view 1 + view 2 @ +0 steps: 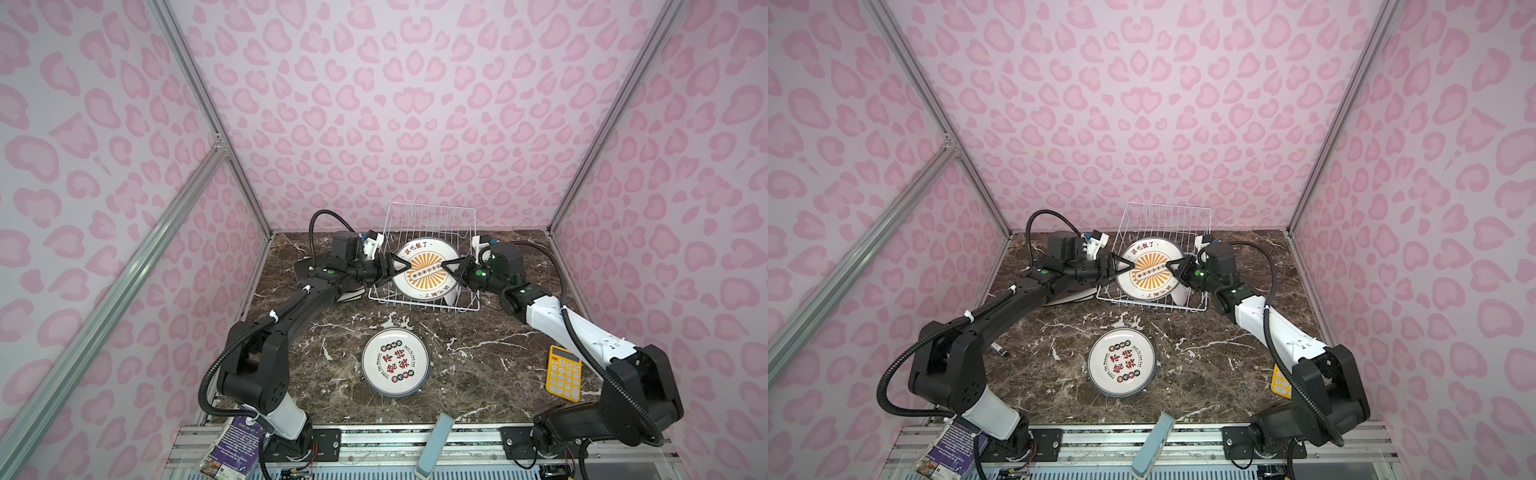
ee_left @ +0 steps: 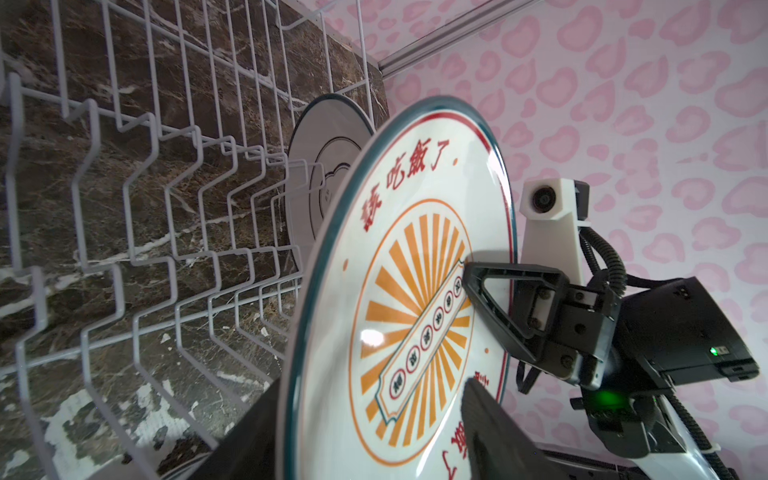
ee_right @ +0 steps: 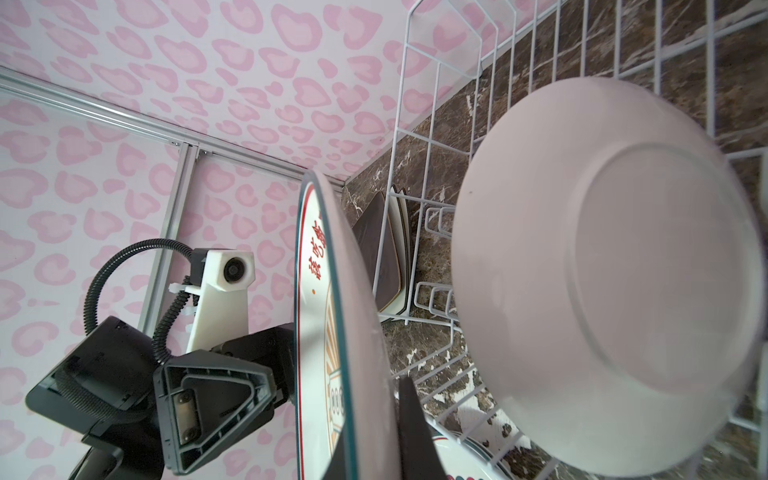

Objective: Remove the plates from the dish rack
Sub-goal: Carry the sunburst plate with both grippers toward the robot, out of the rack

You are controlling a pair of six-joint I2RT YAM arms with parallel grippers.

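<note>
Far left in both top views, half under the left arm: a stack of square plates (image 1: 351, 296) flat on the table (image 1: 478, 374), just outside the dish rack (image 1: 430, 220) at its 8 o'clock. Topped by a dark brown square plate (image 3: 374, 249), as seen through the wires in the right wrist view.

Next, the left end effector (image 1: 404, 268): spread, astride the 9 o'clock rim of the sunburst-printed round plate (image 1: 424, 286), one finger before the face and one behind. No sure contact in any view, so no grip to count on yet.

Middle: that plate on edge within the rack's outline, printed face turned to 6 o'clock, broad plane running from 9 to 3, so edge-on to both arms. Impossible to say whether the lower rim sits between the prongs or hangs clear. Below it, peeking out toward 5, a second round plate (image 2: 328, 166) standing in the prongs, underside showing.

Right: the right end effector (image 1: 445, 266), pinching the 3 o'clock rim, the only sure hold.

So: plate at 3 o'clock from the left end effector, at 9 o'clock from the right one, equally near both. Probably a hand-over or a two-sided lift. Calls for the left side to close first, then travel toward 6 o'clock, where another printed round plate (image 1: 395, 361) lies flat on the table.
</note>
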